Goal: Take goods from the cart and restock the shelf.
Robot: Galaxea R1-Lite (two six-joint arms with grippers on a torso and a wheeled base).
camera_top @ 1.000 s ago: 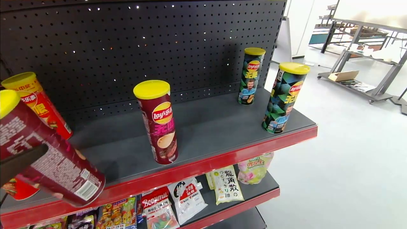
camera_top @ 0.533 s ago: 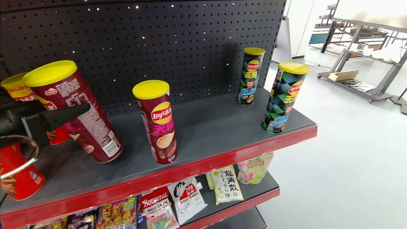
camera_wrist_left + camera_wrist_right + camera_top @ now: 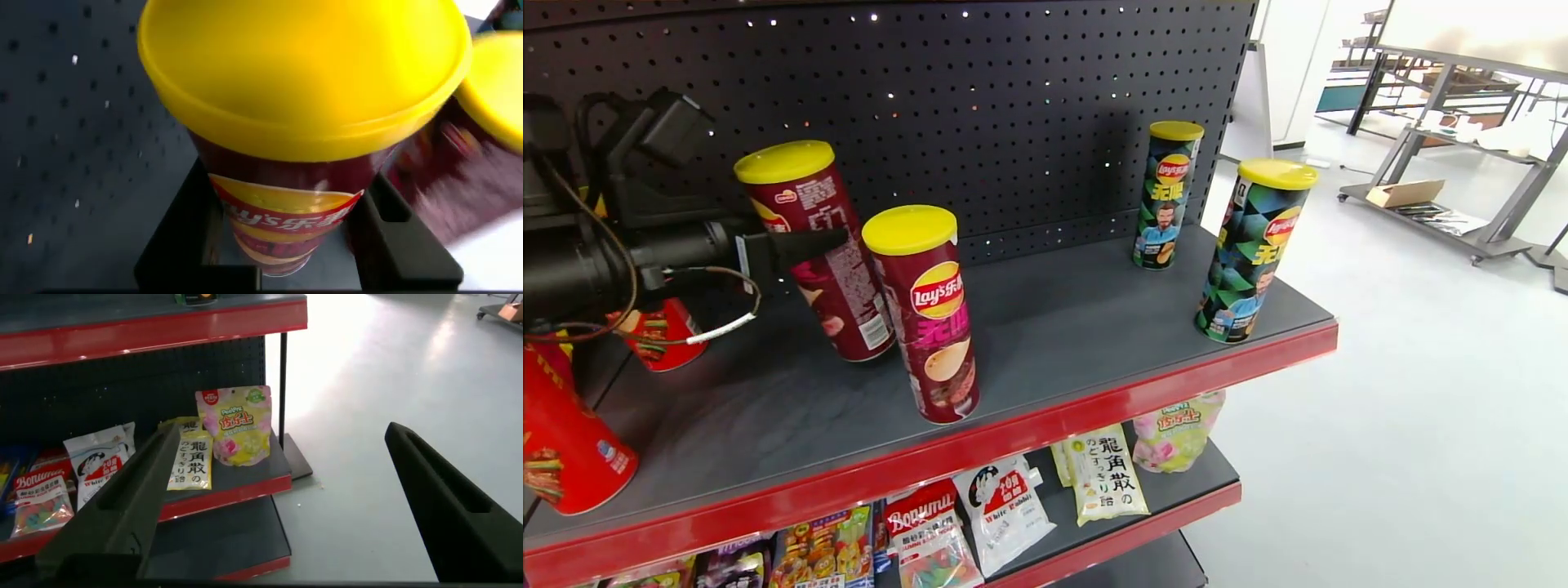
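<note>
As my left jaws are gripping the tilted maroon can (image 3: 813, 245) low over the shelf (image 3: 1062, 351), just behind its upright twin (image 3: 927, 314), I am seemingly mid-placement; righting and releasing it comes next. My right jaws are hanging open, empty.

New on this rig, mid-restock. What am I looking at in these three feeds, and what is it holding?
It is a two-armed robot. The wide picture comes from its head, looking at the shelf; the other two come from cameras on its wrists. The left gripper is shut on a maroon can with a yellow lid, tilted, behind a matching can standing near the front edge. Two green cans stand at the right, two red cans at the left. The right gripper hangs open, empty, facing snack bags on the lower shelf.
</note>
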